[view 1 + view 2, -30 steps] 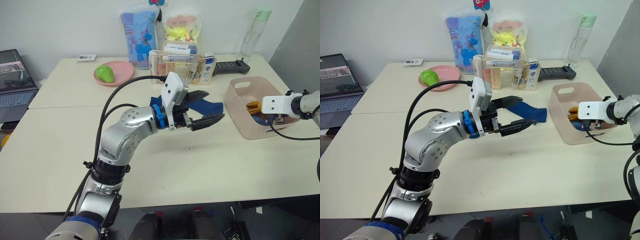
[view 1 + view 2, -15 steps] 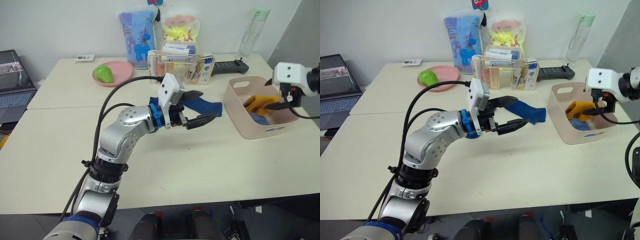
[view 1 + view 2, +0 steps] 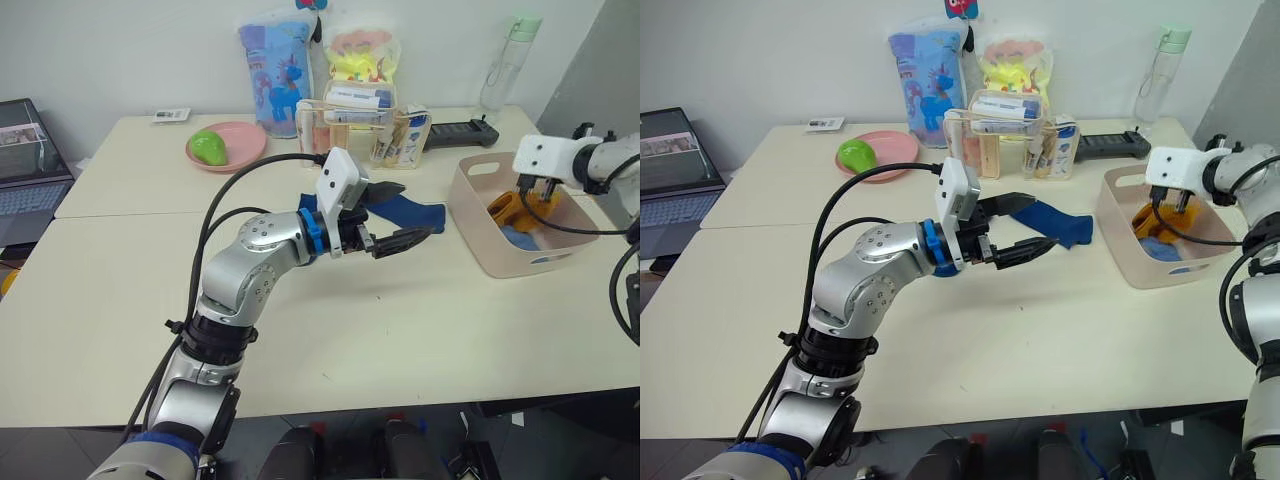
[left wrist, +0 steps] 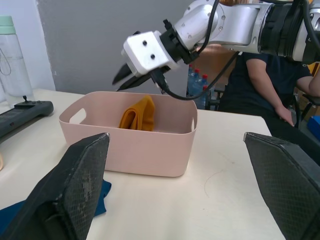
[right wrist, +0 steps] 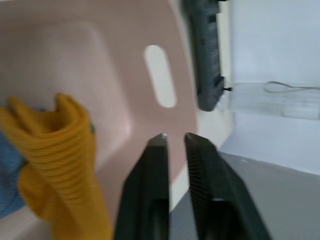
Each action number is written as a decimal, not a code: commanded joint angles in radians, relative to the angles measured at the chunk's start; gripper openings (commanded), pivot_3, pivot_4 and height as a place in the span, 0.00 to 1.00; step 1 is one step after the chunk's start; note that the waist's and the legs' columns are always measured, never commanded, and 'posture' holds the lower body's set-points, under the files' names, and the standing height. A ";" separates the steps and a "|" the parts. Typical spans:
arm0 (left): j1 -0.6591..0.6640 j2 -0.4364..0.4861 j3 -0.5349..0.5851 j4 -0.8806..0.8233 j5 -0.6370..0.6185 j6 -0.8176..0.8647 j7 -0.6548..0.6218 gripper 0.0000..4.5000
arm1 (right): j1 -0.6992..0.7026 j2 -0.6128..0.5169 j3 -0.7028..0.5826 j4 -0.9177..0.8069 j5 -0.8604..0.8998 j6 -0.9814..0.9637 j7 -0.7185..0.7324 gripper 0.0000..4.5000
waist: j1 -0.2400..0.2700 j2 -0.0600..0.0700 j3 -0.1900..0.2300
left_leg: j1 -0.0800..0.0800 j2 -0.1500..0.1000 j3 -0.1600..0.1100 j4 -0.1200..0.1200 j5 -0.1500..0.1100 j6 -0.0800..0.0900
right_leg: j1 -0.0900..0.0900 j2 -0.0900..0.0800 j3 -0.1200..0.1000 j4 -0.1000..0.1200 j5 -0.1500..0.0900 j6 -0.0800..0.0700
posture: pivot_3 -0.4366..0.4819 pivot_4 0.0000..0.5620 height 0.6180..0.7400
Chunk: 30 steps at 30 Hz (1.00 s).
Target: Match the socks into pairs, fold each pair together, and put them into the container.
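Right gripper: hung at the right edge of the frame, over the container; fingers nearly together, a thin gap between them, nothing held.
Container: pale pink tub, right side of the table; a folded mustard pair stood inside, light blue sock beside it. My read: those pairs are delivered, hence the empty gripper above.
Left gripper: centre of frame, fingers spread wide, empty, pointed toward the tub.
Navy socks: on the table just beyond the left gripper, centre frame, just short of the tub. Probably the last pair; the spread fingers look set to take them.
Background: pink plate, upper left; clear organiser box, top centre.
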 commanded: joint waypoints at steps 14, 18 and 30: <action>0.001 0.010 0.001 -0.047 -0.004 -0.009 0.001 1.00 | 0.050 -0.022 -0.054 -0.068 0.097 0.079 0.468 0.00 | 0.000 0.000 0.000 | 0.000 0.000 -0.001 0.000 0.000 0.000 | 0.000 0.000 0.000 0.000 0.000 0.000 | 0.48 0.27 1.00; -0.001 0.011 0.004 -0.047 -0.003 -0.006 -0.002 1.00 | 0.061 -0.036 -0.053 -0.073 0.090 0.084 0.447 0.00 | 0.000 0.000 0.000 | 0.000 0.000 -0.001 0.000 0.000 0.000 | 0.000 0.000 0.000 0.000 0.000 0.000 | 0.48 0.27 1.00; 0.000 0.010 0.000 -0.051 -0.001 -0.004 -0.005 1.00 | -0.024 -0.018 0.001 -0.033 -0.023 0.089 0.046 0.00 | 0.001 0.000 0.000 | 0.000 0.000 -0.001 0.000 0.000 0.000 | 0.000 0.000 0.000 0.000 0.000 0.000 | 0.48 0.27 1.00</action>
